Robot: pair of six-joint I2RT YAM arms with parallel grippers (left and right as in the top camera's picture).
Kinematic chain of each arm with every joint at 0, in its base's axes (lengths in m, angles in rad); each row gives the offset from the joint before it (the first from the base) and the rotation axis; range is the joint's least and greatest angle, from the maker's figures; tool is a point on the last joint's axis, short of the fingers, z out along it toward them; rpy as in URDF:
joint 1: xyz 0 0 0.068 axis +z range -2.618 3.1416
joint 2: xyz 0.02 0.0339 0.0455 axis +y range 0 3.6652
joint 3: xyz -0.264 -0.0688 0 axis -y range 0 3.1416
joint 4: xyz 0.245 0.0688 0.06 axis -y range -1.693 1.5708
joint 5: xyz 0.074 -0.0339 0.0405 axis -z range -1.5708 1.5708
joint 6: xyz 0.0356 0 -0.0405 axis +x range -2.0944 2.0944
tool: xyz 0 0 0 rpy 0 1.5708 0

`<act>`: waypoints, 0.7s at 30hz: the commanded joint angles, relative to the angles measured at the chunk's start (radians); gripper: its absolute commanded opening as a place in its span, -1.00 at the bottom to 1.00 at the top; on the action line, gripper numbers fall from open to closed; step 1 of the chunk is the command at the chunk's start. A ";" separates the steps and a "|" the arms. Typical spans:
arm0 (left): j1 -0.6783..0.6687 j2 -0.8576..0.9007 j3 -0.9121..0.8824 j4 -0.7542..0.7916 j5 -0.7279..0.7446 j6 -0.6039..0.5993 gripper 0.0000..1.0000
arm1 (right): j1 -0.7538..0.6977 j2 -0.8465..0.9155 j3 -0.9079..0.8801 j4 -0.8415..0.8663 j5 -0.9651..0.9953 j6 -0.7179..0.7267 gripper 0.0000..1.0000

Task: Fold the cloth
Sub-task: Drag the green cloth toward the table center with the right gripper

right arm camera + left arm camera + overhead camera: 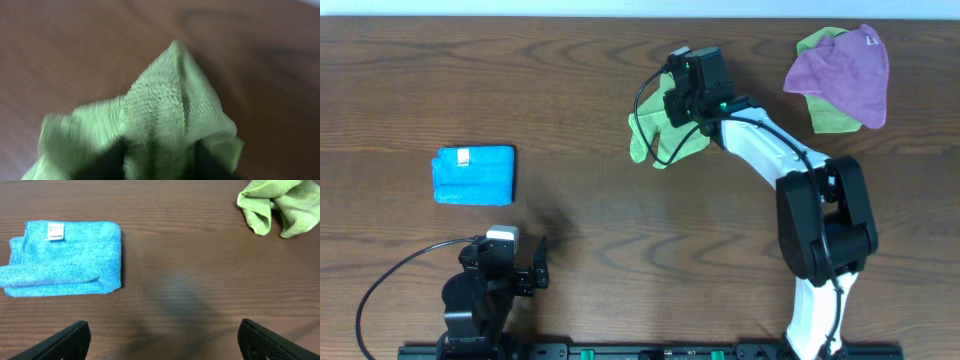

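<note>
1. A blue cloth (pixel 474 175) (pixel 62 260) lay folded into a neat rectangle on the left part of the table (pixel 620 230).
2. A small white tag (pixel 463 156) (pixel 55 231) showed on its top face, near the far edge.
3. A purple cloth (pixel 845 75) lay crumpled at the table's far right, well apart from the blue one.
4. A green cloth (pixel 828 117) lay beneath the purple one, showing at its upper left and along its lower edge.
5. The table was dark brown wood with a visible grain.
</note>
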 commanded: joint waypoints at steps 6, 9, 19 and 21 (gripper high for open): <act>-0.004 -0.006 -0.012 0.000 0.001 -0.012 0.91 | 0.002 -0.028 0.043 0.008 0.072 0.048 0.73; -0.004 -0.006 -0.012 0.000 0.001 -0.012 0.91 | 0.005 -0.094 0.068 -0.085 0.067 0.123 0.97; -0.004 -0.006 -0.012 0.000 0.001 -0.012 0.90 | -0.019 -0.438 0.069 -0.473 -0.146 0.328 0.99; -0.004 -0.006 -0.012 0.000 0.001 -0.012 0.91 | -0.033 -0.470 0.068 -0.577 -0.210 0.374 0.99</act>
